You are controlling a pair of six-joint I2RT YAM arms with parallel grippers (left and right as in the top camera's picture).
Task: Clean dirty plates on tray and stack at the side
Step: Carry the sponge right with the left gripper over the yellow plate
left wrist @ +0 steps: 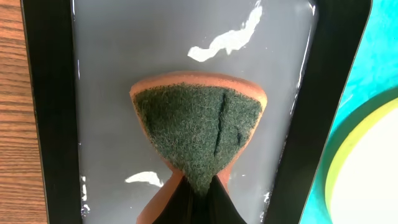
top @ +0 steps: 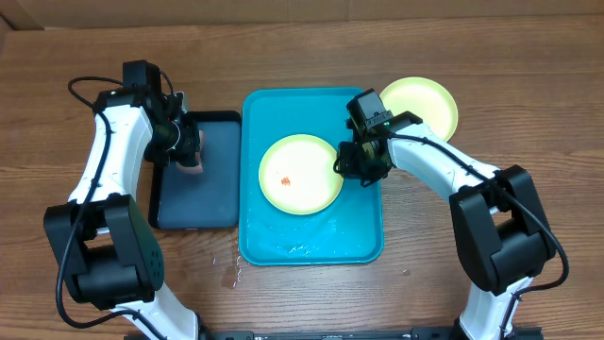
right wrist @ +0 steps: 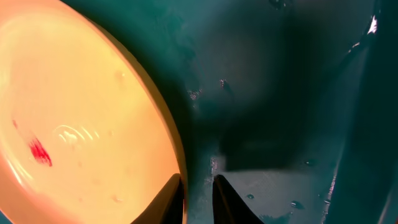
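Note:
A pale yellow-green plate [top: 300, 173] with a small red smear [top: 286, 179] lies on the teal tray [top: 311, 250]. My right gripper [top: 351, 162] is at that plate's right edge. In the right wrist view its jaws [right wrist: 199, 193] straddle the plate's rim [right wrist: 177, 155]: the inner finger touches the rim, the outer finger stands a little off it. The plate [right wrist: 81, 112] shows its smear [right wrist: 38, 151]. A second yellow-green plate [top: 420, 106] rests on the table at the back right. My left gripper [top: 189, 146] [left wrist: 200, 193] is shut on an orange sponge with a green scouring face [left wrist: 199, 127].
A dark navy-black tray [top: 198, 198] [left wrist: 46, 124] holding shallow water lies left of the teal tray, with the sponge over it. Water drops lie on the teal tray's floor [right wrist: 280, 93] and on the wooden table near its front left corner [top: 231, 269].

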